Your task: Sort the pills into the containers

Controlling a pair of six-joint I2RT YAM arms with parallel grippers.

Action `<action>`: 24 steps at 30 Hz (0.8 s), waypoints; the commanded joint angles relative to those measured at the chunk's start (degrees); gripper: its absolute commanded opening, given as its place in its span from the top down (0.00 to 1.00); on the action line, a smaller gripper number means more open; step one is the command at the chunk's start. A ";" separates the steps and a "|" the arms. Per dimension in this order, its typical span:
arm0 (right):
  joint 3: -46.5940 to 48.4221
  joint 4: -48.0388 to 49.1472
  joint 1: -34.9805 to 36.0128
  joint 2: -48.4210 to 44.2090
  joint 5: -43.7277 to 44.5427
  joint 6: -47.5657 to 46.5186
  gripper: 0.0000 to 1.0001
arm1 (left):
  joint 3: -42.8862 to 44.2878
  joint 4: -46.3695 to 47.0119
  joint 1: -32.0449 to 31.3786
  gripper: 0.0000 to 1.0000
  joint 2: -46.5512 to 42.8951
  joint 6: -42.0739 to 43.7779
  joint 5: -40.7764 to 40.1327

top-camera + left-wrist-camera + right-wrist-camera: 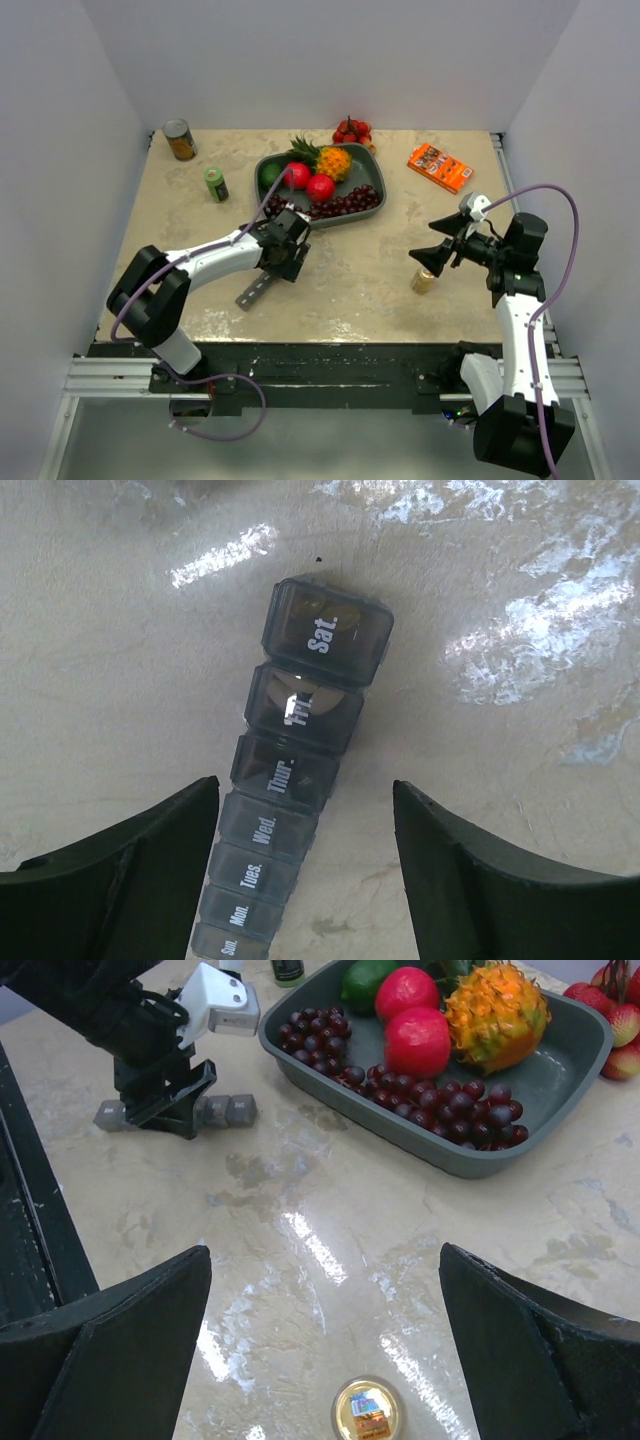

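The long dark-grey plastic pill strip, lids closed, at seven o'clock on the beige table, is straddled by the half-spread left gripper; the small gold-capped bottle (four o'clock) is overhung by the wide-spread right gripper. Sorting is judged unstarted.

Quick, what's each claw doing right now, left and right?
Left claw: open, fingers either side of the pill organizer, not gripping it.
Right claw: wide open, empty, above a small gold-capped bottle.
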 commanded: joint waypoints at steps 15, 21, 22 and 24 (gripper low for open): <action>3.13 -1.02 0.37 0.35 -1.55 -2.01 0.01 | -2.52 -0.95 -0.72 0.18 -4.80 -1.13 -0.35; 3.31 -1.37 0.37 0.27 -1.99 -2.27 0.01 | -10.17 0.01 2.61 0.20 -11.13 -5.35 4.39; 3.40 -1.46 0.37 0.27 -2.08 -2.36 0.01 | -10.80 0.28 3.05 0.21 -11.76 -6.31 4.58; 3.40 -1.63 0.37 0.18 -2.17 -2.45 0.01 | -12.03 1.59 4.19 0.22 -12.81 -6.49 6.67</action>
